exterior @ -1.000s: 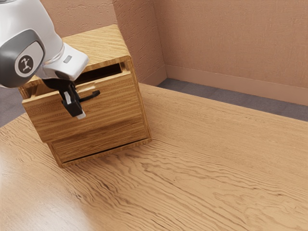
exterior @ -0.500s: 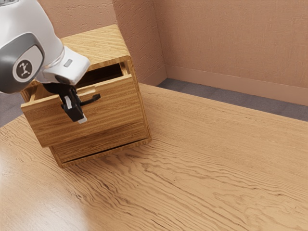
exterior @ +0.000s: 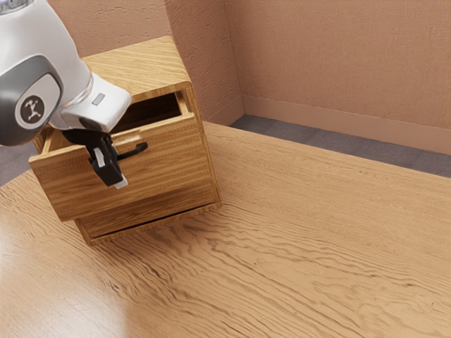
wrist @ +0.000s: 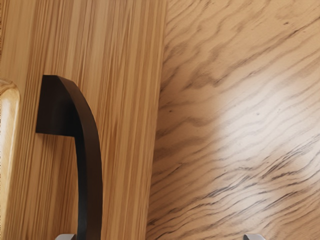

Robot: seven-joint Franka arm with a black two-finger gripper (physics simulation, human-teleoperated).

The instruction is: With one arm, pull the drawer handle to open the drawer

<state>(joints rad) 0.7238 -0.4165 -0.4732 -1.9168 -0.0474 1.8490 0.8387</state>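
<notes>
A small wooden cabinet (exterior: 144,62) stands on the table at the exterior view's left. Its upper drawer (exterior: 158,165) is pulled partly out, with a dark gap showing behind its front. A black bar handle (exterior: 134,149) sits on the drawer front. My gripper (exterior: 108,167) hangs in front of the drawer at the handle's left end. In the wrist view the handle (wrist: 86,150) curves down the drawer front (wrist: 127,75) to one fingertip (wrist: 65,236). The other fingertip (wrist: 253,237) stands far off over the table, so the gripper is open and hooked on the handle.
The lower drawer (exterior: 151,210) is shut. The wooden table (exterior: 303,239) stretches wide to the exterior view's right of the cabinet. Pink walls (exterior: 338,56) and a strip of grey floor (exterior: 352,144) lie behind it.
The upper drawer has slid further out toward the exterior view's lower left, and the gap behind its front has widened. My gripper moved the same way with the handle.
</notes>
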